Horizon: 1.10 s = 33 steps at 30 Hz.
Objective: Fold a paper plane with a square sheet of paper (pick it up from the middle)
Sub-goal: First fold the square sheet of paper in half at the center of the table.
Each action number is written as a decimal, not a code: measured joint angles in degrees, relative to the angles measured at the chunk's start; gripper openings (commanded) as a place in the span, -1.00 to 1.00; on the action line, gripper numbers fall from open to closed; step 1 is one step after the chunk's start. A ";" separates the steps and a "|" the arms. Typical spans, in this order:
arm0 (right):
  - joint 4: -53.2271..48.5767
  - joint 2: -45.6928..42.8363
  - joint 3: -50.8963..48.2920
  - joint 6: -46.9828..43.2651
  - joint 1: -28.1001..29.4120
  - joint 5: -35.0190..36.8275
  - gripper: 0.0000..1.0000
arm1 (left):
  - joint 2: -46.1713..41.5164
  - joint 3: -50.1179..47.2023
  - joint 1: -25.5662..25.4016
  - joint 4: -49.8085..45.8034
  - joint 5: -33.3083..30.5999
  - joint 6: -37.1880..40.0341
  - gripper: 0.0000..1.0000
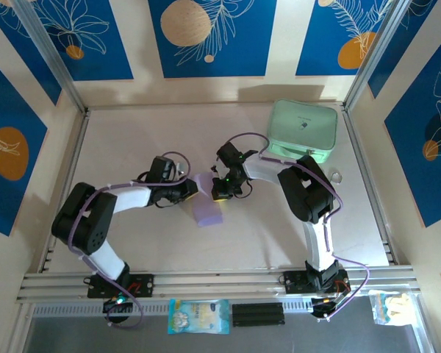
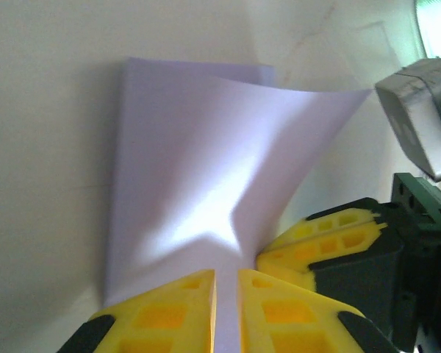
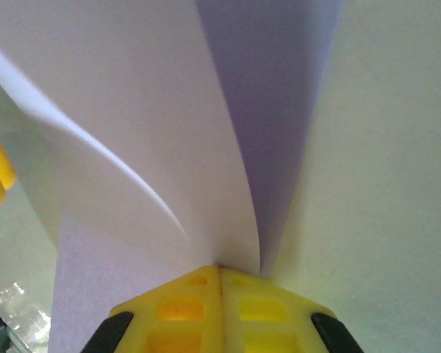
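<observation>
The sheet of paper is pale lilac and lies mid-table between the two grippers. It is bent, with one part lifted. My right gripper is shut on the sheet's raised right edge. In the right wrist view its yellow fingertips meet on the paper, which fans upward from them. My left gripper is at the sheet's left side. In the left wrist view its jaws stand a narrow slit apart over the paper, and lilac shows through the slit. The right gripper's yellow fingers are just beside them.
A mint-green rounded case lies at the back right, close behind the right arm. A small clear disc sits near the right wall. Snack packets lie below the front rail. Walls and metal rails enclose the table.
</observation>
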 measured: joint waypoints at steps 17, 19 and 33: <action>-1.01 0.39 0.72 -4.74 -0.09 0.02 -0.91 | 5.01 2.47 5.33 -4.61 -0.46 1.01 -0.70; -1.07 0.39 0.76 -5.25 -0.11 0.02 -0.92 | 4.28 2.47 6.73 -6.01 -0.68 1.86 -0.69; -1.57 0.61 1.18 -5.90 -0.13 0.17 -0.92 | 1.90 10.58 -1.20 -13.46 -2.99 3.69 -0.67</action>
